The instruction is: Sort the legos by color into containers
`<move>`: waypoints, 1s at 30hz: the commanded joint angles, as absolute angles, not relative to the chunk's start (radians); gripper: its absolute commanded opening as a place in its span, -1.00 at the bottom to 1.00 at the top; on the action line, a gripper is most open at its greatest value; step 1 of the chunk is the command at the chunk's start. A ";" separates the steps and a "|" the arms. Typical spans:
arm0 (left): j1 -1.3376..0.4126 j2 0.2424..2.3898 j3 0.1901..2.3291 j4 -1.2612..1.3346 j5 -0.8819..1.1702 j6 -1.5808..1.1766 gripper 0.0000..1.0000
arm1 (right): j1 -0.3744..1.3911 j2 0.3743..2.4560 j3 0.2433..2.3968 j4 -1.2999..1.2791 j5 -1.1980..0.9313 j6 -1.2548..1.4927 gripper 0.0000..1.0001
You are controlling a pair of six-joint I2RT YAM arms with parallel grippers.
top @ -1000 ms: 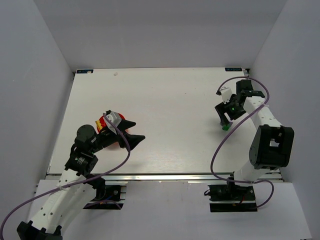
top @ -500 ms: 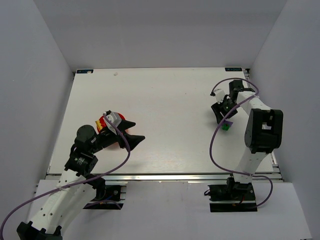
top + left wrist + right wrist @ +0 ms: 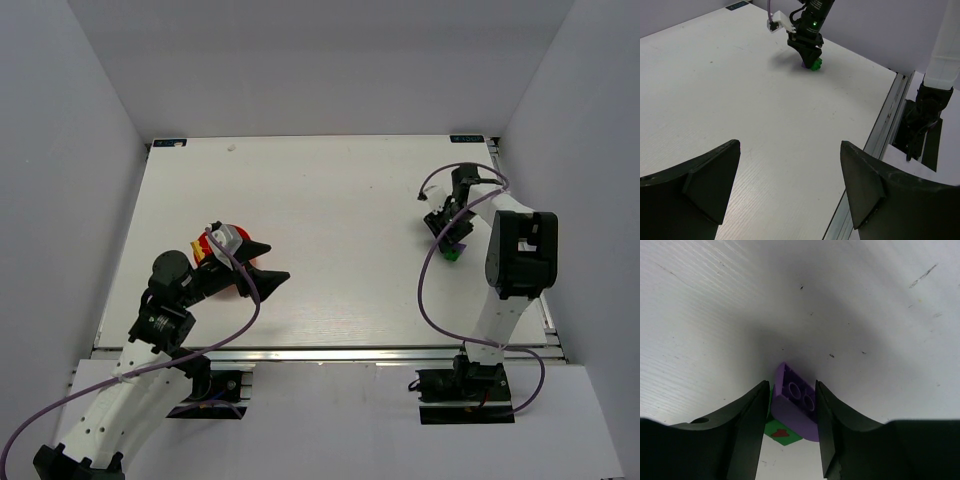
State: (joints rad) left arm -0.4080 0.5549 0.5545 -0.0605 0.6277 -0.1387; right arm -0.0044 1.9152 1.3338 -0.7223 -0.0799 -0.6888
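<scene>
White laminate table (image 3: 330, 200) filled the overhead view. The right gripper (image 3: 447, 237) pointed down at the far right side, its tip over a green brick (image 3: 452, 253); from there I could not tell how its jaws stood. The left gripper (image 3: 268, 262) was held high at the near left, jaws spread. What looked like a red bowl (image 3: 214, 241) lay mostly hidden under its wrist, well apart from the brick. Small dark labels sat at the table's two far corners, too small to read.

From the left wrist, the left gripper's fingers (image 3: 705, 175) stood wide apart with only bare table between them. Across the table the right gripper stood over the green brick, a green light lit on its body. A dark sticker at the far edge was unreadable.

From the right wrist, a purple brick (image 3: 799, 401) with two studs sat between the fingers (image 3: 747, 430), on or against the green brick, which bore a small red mark, not lettering. The jaws were drawn in close on both sides. The right one seemed to touch and a sliver showed at the left, so a firm pinch could not be confirmed.

The step looked like picking up the purple brick. Done well, the pads would close squarely on its flat sides, then lift straight and slowly. If the green brick rode along, the two would need parting before either reached a bowl.
</scene>
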 commanded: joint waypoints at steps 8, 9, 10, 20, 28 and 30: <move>-0.410 0.541 0.572 -0.071 0.623 -0.130 0.81 | 0.037 1.945 1.351 -0.721 -0.041 -0.706 -0.60; -0.410 0.541 0.572 -0.071 0.621 -0.129 0.81 | 0.035 1.948 1.354 -0.724 -0.041 -0.707 -0.66; -0.410 0.541 0.572 -0.071 0.624 -0.130 0.81 | 0.035 1.948 1.356 -0.732 -0.041 -0.706 -0.77; -0.410 0.577 0.540 0.041 0.684 -0.213 0.83 | 0.041 1.864 1.471 -0.863 -0.257 -0.657 -1.00; -0.419 0.809 0.483 0.415 0.704 -0.576 0.93 | 0.120 1.789 1.597 -0.908 -0.647 -0.529 -1.00; -0.445 0.859 0.520 0.417 0.663 -0.597 0.94 | 0.170 1.784 1.606 -0.879 -0.687 -0.496 -1.00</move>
State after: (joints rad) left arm -0.4229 0.8150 0.4923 0.2890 0.6895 -0.4698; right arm 0.1204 1.8107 1.5742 -0.8646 -0.5045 -0.5705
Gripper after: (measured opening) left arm 0.962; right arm 0.263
